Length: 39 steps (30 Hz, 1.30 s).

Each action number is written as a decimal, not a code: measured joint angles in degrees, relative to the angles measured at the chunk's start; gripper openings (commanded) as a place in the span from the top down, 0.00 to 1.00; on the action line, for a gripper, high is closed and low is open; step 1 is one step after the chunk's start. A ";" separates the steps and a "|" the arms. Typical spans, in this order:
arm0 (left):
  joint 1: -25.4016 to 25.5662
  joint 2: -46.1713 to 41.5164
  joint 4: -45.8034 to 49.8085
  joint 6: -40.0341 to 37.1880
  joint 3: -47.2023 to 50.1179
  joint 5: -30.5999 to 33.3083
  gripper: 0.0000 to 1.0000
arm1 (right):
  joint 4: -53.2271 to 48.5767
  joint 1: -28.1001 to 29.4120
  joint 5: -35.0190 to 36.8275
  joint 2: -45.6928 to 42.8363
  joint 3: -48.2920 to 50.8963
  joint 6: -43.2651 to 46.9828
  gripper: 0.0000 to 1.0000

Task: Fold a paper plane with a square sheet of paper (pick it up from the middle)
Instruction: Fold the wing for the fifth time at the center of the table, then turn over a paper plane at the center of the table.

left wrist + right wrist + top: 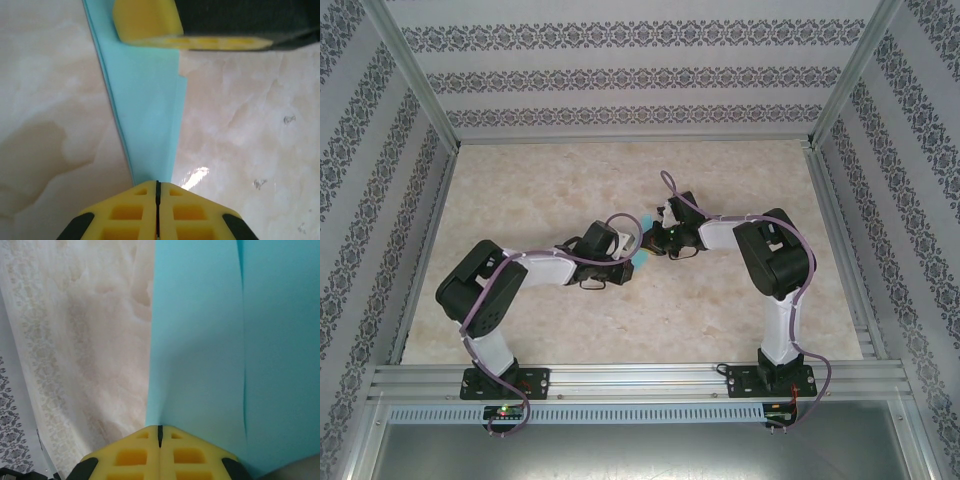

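The paper (642, 256) lies between the two arms on the middle of the tabletop (720, 320). It is folded into a narrow layered strip, turquoise on every face that shows.

The left end effector (626, 262) has its fingers slightly open at one narrow end. In its wrist view the strip (147, 110) runs straight out from the tips (157, 187) to the right end effector (147, 30), which pinches it partway along. The right end effector (653, 243) is closed on the paper, and the wider layered part (200, 340) spreads out from its tips (160, 432).

**What could go wrong**
- If both end effectors clamp the paper, the arms drawing apart would likely tear the thin sheet or pull it out of one grip. The left end looks the weaker, since it would hold only a narrow end of the strip.
- Moving the arms toward each other would probably buckle the strip and put in a stray crease.
- A twist between the wrists could shear the layers, whose edges already sit slightly stepped, and spoil the centre line.
- If the right side lets go, the folds may spring open.

**What is hard to make out**
- From above, the end effectors cover nearly all of the paper, leaving only slivers of turquoise.
- The number of folds is unclear.
- The right wrist view cuts the sheet off at its right edge.
- A dark shape in the lower right corner of that view is unidentifiable.
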State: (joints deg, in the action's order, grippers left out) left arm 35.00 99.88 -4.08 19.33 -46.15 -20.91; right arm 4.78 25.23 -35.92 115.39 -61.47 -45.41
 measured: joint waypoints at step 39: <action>2.14 -8.07 21.88 -0.33 -10.82 4.09 0.49 | -11.65 -3.21 0.46 -16.57 -2.47 7.56 0.58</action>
State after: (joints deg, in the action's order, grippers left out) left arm 37.15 91.81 17.80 19.00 -56.97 -16.82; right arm -6.87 22.02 -35.46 98.83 -63.94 -37.85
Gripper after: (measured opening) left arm 0.494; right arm 0.407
